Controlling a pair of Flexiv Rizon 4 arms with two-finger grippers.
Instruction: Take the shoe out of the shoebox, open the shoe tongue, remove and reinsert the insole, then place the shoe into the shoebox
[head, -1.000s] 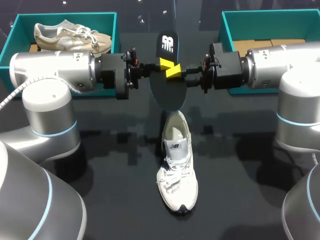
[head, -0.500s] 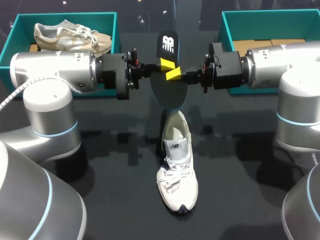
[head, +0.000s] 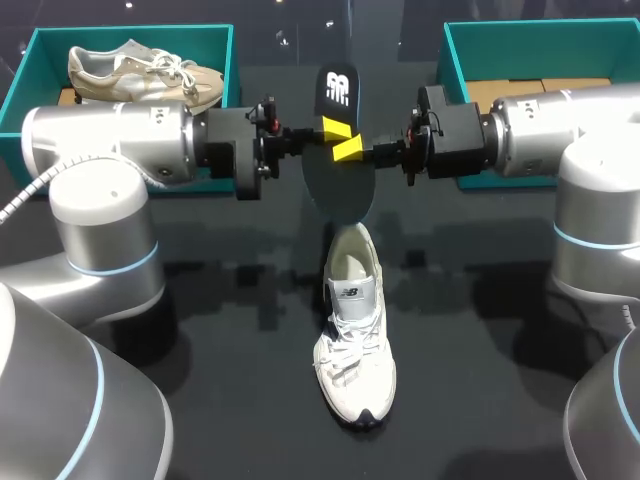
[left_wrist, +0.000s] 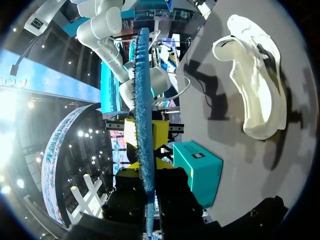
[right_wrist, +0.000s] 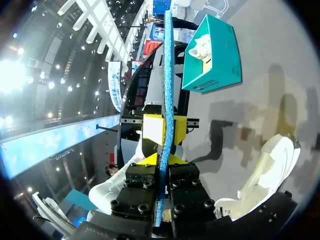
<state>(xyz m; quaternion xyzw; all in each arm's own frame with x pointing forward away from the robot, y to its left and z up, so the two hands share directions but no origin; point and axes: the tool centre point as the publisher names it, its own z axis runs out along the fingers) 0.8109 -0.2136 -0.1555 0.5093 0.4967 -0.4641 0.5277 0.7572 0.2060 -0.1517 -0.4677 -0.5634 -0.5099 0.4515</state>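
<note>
Left hand and right hand, both clenched on the dark insole, hold it upright over the white shoe on the tabletop.

Far left on the black table, a teal box with a beige sneaker inside, toe toward the right, laces loose. Brown cardboard showing beneath the heel end.

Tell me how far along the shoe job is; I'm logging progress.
Done: the white shoe stands on the table, its insole out. In hand: left gripper and right gripper both pinch the insole in the air. Left: reinsert it, then box the shoe.
</note>
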